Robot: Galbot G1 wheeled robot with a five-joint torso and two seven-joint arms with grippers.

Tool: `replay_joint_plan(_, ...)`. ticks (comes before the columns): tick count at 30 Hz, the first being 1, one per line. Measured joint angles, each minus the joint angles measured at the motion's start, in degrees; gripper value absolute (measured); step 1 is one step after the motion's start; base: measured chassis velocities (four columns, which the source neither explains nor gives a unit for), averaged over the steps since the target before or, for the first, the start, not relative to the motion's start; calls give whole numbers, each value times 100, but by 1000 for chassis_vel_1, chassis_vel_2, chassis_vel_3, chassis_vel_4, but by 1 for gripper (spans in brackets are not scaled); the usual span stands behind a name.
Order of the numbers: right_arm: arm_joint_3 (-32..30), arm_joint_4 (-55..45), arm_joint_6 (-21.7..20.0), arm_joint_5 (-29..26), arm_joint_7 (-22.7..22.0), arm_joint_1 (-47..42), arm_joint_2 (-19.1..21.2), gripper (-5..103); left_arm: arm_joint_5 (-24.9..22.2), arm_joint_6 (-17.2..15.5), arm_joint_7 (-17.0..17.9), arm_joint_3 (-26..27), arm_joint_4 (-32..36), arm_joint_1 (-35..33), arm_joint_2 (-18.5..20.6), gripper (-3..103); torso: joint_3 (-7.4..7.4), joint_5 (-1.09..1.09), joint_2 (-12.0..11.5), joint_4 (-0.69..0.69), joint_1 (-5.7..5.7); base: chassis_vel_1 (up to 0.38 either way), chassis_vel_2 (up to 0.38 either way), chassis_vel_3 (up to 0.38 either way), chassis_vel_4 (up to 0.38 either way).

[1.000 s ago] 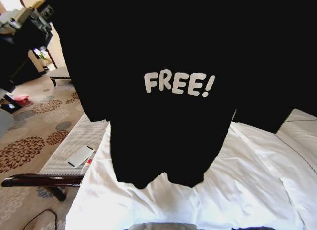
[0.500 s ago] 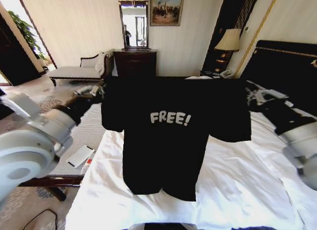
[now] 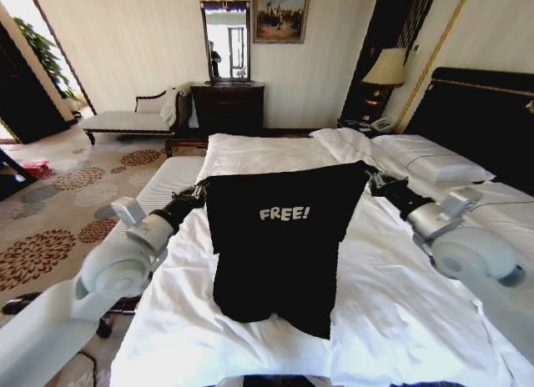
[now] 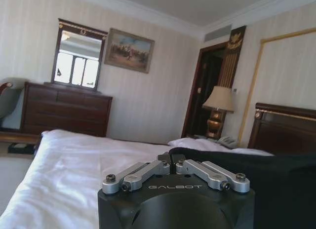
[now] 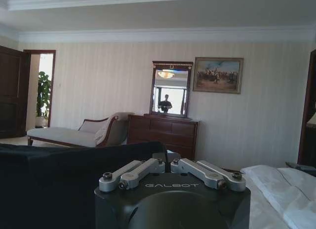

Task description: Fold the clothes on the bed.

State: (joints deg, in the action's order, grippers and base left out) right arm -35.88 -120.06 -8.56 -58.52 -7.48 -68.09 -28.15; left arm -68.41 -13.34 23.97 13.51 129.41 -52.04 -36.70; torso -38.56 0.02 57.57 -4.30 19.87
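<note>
Between the two grippers, the black soft-fabric short-sleeved T-shirt with white "FREE!" lettering point(image 3: 279, 237) hangs stretched over the large double bed with white sheets and a dark wooden headboard point(image 3: 400, 320). The left gripper point(image 3: 200, 189) has its fingers pressed together on the garment's upper corner on that side, and the right gripper point(image 3: 370, 179) is pinched on the opposite upper corner, so the top edge runs nearly straight from one to the other. Below that held edge the fabric drops away from both tools, and its lower hem lies crumpled on the white sheet closer to the robot than either gripper. The lettering faces the head camera, just under the held edge.

From the left wrist, the left gripper point(image 4: 171, 162) shows its metal links drawn inward, with black cloth leading off from the fingertips. From the right wrist, the right gripper point(image 5: 168, 161) looks the same, with the black cloth spreading away from it. Beyond both grippers white pillows point(image 3: 417, 158) rest against the headboard end.
</note>
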Motion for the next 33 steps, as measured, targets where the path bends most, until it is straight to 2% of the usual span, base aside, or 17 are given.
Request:
replay_joint_plan(3,857,633,62,97,55,751,-172,0,278,27,-64,-391,-777,267,-293,0,0,-1,-1,-1,0,0,0,0,0)
replay_joint_plan(5,1015,743,67,111,61,883,-211,0,333,34,-73,-481,-922,327,-357,0,-1,-1,0,-2,1,0,0,0,0)
replay_joint_plan(7,1756,1172,74,140,68,1452,-411,0,557,64,-95,-872,-1446,648,-656,0,-1,-3,0,0,1,0,0,0,0)
replay_joint_plan(10,2131,1386,77,161,68,1728,-550,0,680,86,-95,-1113,-1707,855,-854,0,-1,-1,-1,1,1,0,0,0,0)
replay_joint_plan(11,2466,1613,88,196,74,1990,-704,0,807,113,-96,-1363,-2011,1108,-1120,0,0,-3,0,-1,0,0,0,0,0)
replay_joint_plan(14,3058,2124,121,238,80,2563,-1005,0,969,146,-129,-1674,-2639,1483,-1585,0,0,-2,0,-4,0,0,0,0,0)
replay_joint_plan(15,3058,2124,121,238,80,2563,-1005,0,969,146,-129,-1674,-2639,1483,-1585,0,0,-2,0,-4,0,0,0,0,0)
replay_joint_plan(16,3389,2487,160,272,94,2872,-1193,0,1063,171,-176,-1794,-3073,1652,-1796,0,0,-2,0,-2,0,0,0,0,0)
replay_joint_plan(18,3679,2894,224,333,108,3130,-1391,0,1175,205,-244,-1856,-3478,1773,-1975,0,-1,-2,0,-1,1,0,0,0,0)
replay_joint_plan(19,3679,2894,224,333,108,3130,-1391,0,1175,205,-244,-1856,-3478,1773,-1975,0,-1,-2,0,-1,1,0,0,0,0)
replay_joint_plan(23,4264,3920,369,488,161,3663,-1957,0,1417,279,-385,-1847,-4409,2003,-2391,0,-1,-2,0,2,1,0,0,0,0)
replay_joint_plan(25,4315,4040,391,515,180,3714,-2018,0,1446,286,-405,-1846,-4540,2052,-2448,0,-1,-2,0,2,1,0,0,0,0)
replay_joint_plan(27,4431,4340,453,595,232,3829,-2140,0,1542,314,-461,-1862,-4918,2219,-2614,0,0,-2,0,1,0,0,0,0,0)
replay_joint_plan(28,4542,4624,502,653,272,3939,-2241,0,1642,343,-514,-1890,-5346,2386,-2798,0,0,-3,0,-2,-1,0,0,0,0)
replay_joint_plan(29,4542,4624,502,653,272,3939,-2241,0,1642,343,-514,-1890,-5346,2386,-2798,0,0,-3,0,-2,-1,0,0,0,0)
replay_joint_plan(32,4753,5252,603,777,320,4186,-2457,0,1840,404,-634,-1948,-6198,2782,-3248,0,0,-1,0,-1,0,0,0,0,0)
replay_joint_plan(33,4753,5252,603,777,320,4186,-2457,0,1840,404,-634,-1948,-6198,2782,-3248,0,0,-1,0,-1,0,0,0,0,0)
